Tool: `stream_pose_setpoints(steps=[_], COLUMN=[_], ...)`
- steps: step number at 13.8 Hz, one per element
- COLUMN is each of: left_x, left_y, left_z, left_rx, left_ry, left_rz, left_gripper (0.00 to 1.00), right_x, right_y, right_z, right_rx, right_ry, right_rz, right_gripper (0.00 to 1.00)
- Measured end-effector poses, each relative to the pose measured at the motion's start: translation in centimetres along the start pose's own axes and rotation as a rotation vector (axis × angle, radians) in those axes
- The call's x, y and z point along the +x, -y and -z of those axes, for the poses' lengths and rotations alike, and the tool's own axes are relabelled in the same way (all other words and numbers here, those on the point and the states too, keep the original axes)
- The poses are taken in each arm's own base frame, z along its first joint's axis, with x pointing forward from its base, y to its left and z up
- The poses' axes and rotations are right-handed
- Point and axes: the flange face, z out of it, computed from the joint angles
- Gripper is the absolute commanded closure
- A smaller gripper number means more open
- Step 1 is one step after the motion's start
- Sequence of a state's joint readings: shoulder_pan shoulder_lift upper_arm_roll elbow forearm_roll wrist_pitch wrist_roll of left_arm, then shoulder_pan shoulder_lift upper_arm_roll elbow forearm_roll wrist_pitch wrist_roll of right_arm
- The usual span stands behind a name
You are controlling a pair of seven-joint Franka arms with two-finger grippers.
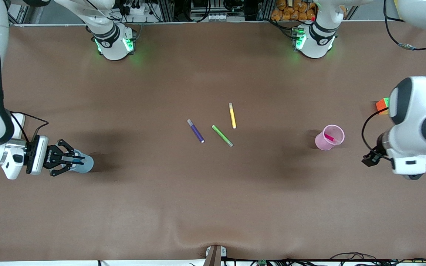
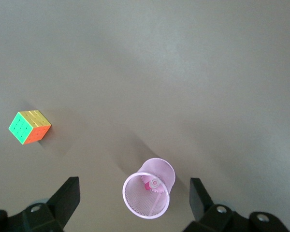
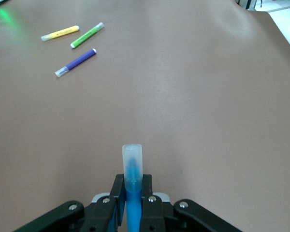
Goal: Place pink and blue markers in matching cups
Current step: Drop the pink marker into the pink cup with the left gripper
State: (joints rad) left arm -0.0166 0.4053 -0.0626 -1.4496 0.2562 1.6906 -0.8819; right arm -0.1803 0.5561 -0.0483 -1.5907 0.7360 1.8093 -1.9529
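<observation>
The pale pink cup (image 1: 329,137) stands toward the left arm's end of the table with the pink marker (image 1: 329,137) inside it. In the left wrist view the pink cup (image 2: 150,189) is seen from above with the pink marker (image 2: 153,183) leaning in it. My left gripper (image 2: 134,187) hangs open and empty above it. My right gripper (image 1: 81,160) is over the pale blue cup (image 1: 86,163) at the right arm's end. This right gripper (image 3: 131,186) is shut on the blue marker (image 3: 132,166), whose pale cap sticks out past the fingers. The blue cup is hidden in the right wrist view.
A purple marker (image 1: 196,130), a green marker (image 1: 222,135) and a yellow marker (image 1: 232,115) lie loose at the table's middle. A colourful puzzle cube (image 1: 382,105) sits beside the left arm's wrist, farther from the front camera than the pink cup.
</observation>
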Motion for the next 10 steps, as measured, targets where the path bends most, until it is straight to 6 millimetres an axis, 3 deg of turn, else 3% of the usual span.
stream_pose_setpoints(steps=[5, 10], left_x=[-1.1, 0.5], left_y=[3.9, 12.2], left_z=[5.5, 10.5], left_rx=[-0.058, -0.227], left_ry=[0.051, 0.102], left_rz=[-0.15, -0.349], left_gripper=[0.0, 0.0], right_x=[-1.8, -5.6], right_y=[0.0, -0.1], right_z=[0.7, -0.6], right_rx=[-0.009, -0.009], right_ry=[-0.051, -0.116], right_rz=[0.037, 0.042], right_gripper=[1.0, 1.0])
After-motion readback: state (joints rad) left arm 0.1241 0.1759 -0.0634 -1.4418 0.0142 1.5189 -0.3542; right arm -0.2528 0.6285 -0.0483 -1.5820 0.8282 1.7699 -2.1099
